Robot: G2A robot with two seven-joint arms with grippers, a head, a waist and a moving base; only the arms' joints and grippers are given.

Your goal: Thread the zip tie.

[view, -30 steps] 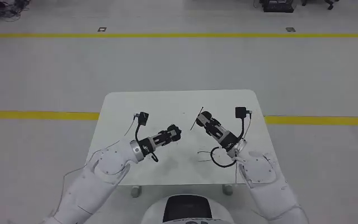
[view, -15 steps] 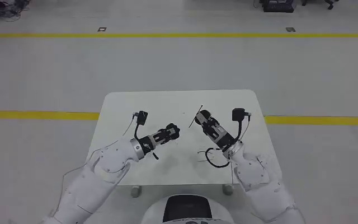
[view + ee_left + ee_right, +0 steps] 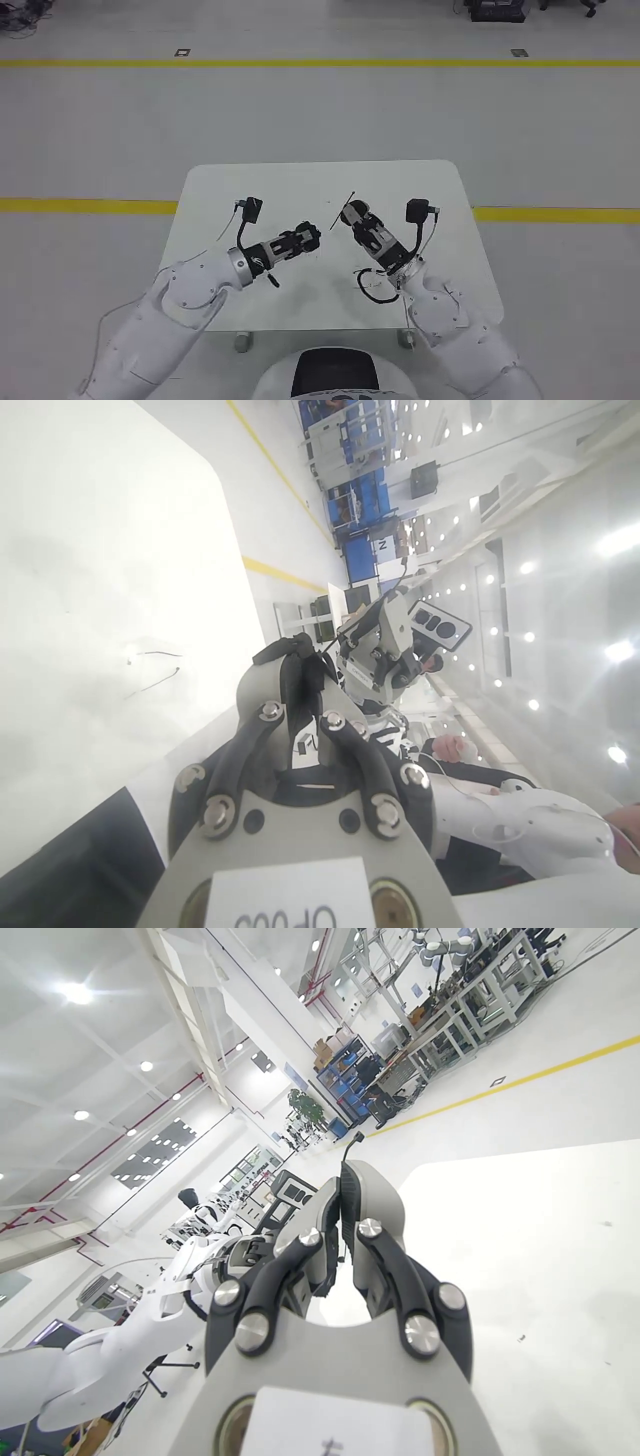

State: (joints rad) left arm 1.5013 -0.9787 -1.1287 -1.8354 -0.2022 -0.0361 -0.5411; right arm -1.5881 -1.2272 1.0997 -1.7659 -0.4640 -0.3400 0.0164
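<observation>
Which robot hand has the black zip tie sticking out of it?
The right gripper: the thin black zip tie pokes out past its shut jaws, unlike the left gripper.

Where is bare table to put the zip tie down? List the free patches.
Free: the far strip of the table, beyond both grippers, and the middle of its near edge. Crowded: the middle, where the left gripper and the right gripper, shut on the zip tie, hang close together.

White table (image 3: 300,190), rounded corners, stood square on the pale floor (image 3: 320,110). And there on its top lay a short dark strand (image 3: 161,654), flat, with a longer dark strand (image 3: 150,686) just beside it. Tiny dark specks (image 3: 606,1223) dotted the surface.
</observation>
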